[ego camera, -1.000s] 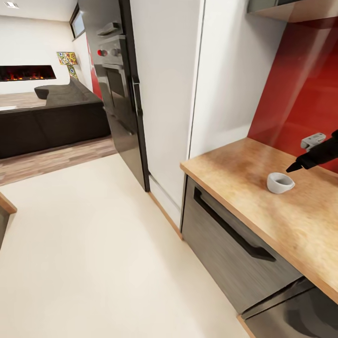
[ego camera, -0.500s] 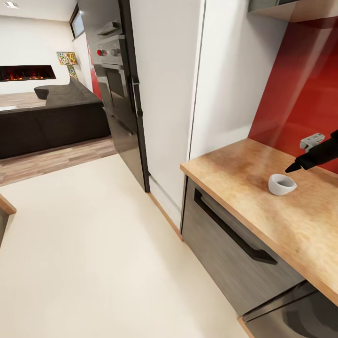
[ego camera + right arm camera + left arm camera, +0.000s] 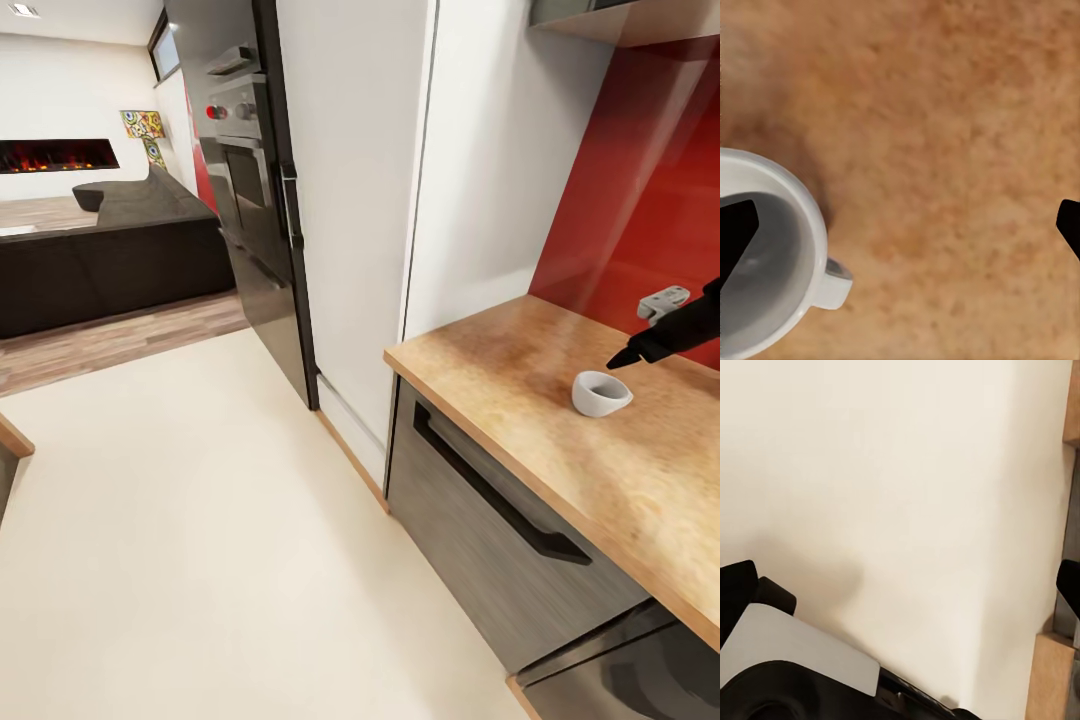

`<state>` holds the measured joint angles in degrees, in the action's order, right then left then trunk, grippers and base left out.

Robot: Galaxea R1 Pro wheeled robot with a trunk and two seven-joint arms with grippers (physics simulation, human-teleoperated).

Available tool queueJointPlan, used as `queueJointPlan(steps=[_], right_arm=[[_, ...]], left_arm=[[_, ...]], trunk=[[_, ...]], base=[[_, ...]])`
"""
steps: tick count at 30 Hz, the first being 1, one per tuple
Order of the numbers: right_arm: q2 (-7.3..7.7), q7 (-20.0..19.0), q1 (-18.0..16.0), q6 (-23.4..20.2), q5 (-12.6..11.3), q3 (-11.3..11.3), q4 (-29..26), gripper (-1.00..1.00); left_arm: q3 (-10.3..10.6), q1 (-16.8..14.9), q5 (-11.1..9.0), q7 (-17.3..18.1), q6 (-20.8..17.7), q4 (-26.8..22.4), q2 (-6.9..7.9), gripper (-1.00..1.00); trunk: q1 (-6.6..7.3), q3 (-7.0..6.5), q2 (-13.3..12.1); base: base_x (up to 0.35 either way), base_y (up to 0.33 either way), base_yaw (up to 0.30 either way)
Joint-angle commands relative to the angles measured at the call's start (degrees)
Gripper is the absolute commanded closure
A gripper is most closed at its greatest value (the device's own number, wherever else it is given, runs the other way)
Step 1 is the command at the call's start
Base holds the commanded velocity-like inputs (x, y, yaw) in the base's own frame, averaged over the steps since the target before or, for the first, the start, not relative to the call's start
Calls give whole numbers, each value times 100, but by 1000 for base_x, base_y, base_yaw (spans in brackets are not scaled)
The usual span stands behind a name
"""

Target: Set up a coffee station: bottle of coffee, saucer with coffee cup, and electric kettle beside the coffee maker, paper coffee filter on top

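Even, bright rendered light; soft shadows, slight blur.

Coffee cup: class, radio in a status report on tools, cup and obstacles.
Right tool open, over worktop, one tip above cup. Cup upright, empty, standing on bare wood, no saucer under it. Left tool open. Nothing blocking.

view: shifted a touch, my head moved | coffee cup (image 3: 601,393): slid slightly along the bench (image 3: 520,385), away from its end, now more upright than a second ago | my right pincer (image 3: 628,354): barely moved, tip above cup
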<state>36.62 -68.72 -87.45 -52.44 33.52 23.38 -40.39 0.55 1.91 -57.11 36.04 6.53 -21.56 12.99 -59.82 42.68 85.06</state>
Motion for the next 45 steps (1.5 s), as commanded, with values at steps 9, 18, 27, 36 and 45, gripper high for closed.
queueJointPlan(steps=[9,18,27,36,45], right_arm=[[3,-53,94,20,44,17,22,-100],[3,-50,121,221,41,17,46,-100],[2,-53,123,241,41,17,49,-100],[0,-53,124,243,41,17,49,-100],[-2,-60,129,243,41,17,49,-100]], left_arm=[[7,2,-10,9,15,-7,-2,-100],[10,2,-10,16,17,-13,2,-100],[20,2,-10,25,31,-23,1,-100],[46,2,-10,26,25,-24,2,-100],[52,2,-10,26,24,-24,0,-100]], trunk=[[0,4,2],[0,4,2],[0,4,2],[-88,76,163],[-220,184,403]], base=[[0,0,0],[0,0,0],[0,0,0],[0,0,0],[0,0,0]])
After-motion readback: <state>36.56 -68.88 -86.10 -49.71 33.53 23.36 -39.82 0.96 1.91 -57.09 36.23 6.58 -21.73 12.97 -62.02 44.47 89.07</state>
